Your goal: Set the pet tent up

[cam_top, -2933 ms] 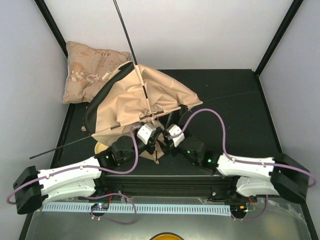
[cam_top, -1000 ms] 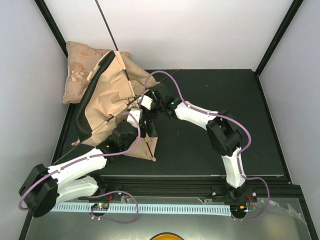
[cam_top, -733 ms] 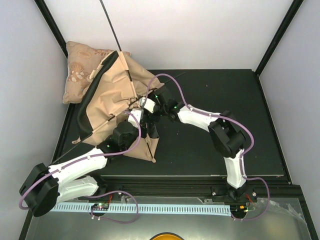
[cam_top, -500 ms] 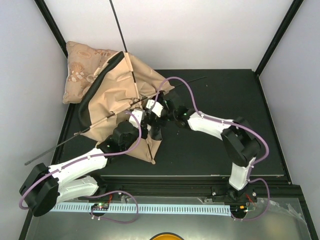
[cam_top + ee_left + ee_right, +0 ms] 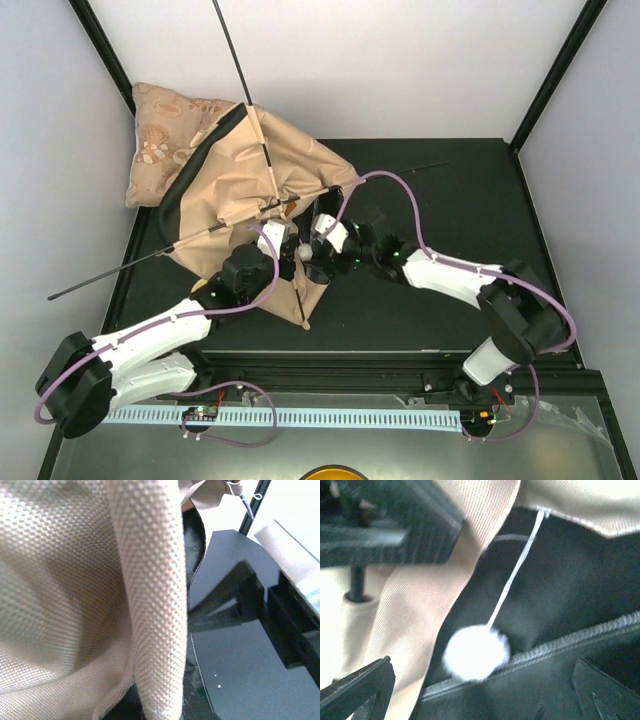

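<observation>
The pet tent [image 5: 240, 195] is a heap of tan canvas with a black edge, at the back left of the black table. Two thin black poles cross on it: one [image 5: 232, 52] sticks up and back, the other [image 5: 110, 278] runs out to the left. My left gripper [image 5: 288, 250] is at the tent's near right side. In its wrist view a tan fabric fold [image 5: 150, 605] runs right into the jaws and hides the fingers. My right gripper [image 5: 322, 232] is beside it, open [image 5: 480, 695], facing the black lining [image 5: 560, 590] and a white pom-pom [image 5: 476, 652] on a string.
A puffy beige patterned cushion [image 5: 165, 130] lies in the back left corner behind the tent. A pole tip [image 5: 440, 164] reaches out over the table [image 5: 450, 210] to the right. White walls and black frame posts close in the cell.
My right arm has drawn back towards the near right. The tent's right side has spread out to the right, and the cross pole now sticks out further on both sides. The left gripper has stayed put.
</observation>
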`<action>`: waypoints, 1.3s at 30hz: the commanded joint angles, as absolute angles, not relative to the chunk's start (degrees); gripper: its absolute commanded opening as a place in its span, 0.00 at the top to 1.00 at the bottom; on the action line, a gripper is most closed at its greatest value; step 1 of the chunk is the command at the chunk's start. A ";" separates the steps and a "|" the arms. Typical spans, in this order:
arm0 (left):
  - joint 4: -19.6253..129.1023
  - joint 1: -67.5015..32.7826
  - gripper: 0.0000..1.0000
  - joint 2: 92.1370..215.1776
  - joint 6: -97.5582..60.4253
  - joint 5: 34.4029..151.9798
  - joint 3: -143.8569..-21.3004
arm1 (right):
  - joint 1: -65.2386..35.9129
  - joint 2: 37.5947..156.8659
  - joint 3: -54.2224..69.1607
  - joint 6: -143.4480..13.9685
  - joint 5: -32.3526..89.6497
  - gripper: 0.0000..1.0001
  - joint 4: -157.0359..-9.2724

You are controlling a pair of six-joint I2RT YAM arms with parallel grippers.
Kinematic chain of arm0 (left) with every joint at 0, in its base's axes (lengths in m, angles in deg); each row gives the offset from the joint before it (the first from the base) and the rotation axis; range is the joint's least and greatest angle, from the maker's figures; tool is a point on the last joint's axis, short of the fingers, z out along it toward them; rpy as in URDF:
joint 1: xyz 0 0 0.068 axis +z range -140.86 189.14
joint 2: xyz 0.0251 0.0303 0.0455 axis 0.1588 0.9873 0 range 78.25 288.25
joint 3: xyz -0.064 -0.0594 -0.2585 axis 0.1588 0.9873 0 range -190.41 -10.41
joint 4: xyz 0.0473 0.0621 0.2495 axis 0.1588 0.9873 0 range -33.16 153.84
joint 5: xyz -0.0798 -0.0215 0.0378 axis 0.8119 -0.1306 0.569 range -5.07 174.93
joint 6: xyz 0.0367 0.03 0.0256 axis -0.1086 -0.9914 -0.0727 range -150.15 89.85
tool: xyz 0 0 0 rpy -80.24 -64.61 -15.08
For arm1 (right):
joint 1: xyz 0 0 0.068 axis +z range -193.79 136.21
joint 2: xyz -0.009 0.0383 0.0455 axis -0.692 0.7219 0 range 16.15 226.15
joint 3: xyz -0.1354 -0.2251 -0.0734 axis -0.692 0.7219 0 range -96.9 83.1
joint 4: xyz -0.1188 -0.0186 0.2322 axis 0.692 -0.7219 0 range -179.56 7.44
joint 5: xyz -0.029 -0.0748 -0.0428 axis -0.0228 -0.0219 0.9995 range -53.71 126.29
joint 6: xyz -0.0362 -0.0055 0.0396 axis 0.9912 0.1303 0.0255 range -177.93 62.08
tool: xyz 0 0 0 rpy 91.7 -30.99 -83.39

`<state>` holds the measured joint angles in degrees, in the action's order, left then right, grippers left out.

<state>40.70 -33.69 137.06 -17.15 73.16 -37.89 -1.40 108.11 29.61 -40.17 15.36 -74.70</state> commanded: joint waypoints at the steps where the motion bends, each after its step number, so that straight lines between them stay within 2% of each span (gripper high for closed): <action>1: 45.56 -34.10 0.98 136.54 -22.09 75.65 -35.81 | -1.32 101.90 34.45 -44.55 13.95 0.00 -70.68; 16: 45.68 -35.37 0.98 129.28 -26.79 80.53 -33.57 | -0.97 82.59 43.21 -59.01 16.43 0.00 -69.12; 20: 45.06 -36.38 0.99 128.16 -26.92 81.63 -33.28 | -0.90 79.53 37.91 -62.43 15.32 0.00 -77.21; 24: 43.43 -38.23 0.98 128.47 -29.04 83.59 -33.04 | -0.92 81.30 27.15 -65.52 10.66 0.11 -87.97; 28: 43.04 -40.74 0.98 128.48 -30.20 80.86 -33.47 | -0.94 81.19 21.08 -70.54 10.19 0.22 -89.75; 39: 44.30 -44.82 0.98 129.08 -30.85 78.56 -35.49 | 1.79 83.07 9.64 -70.74 9.50 0.31 -91.93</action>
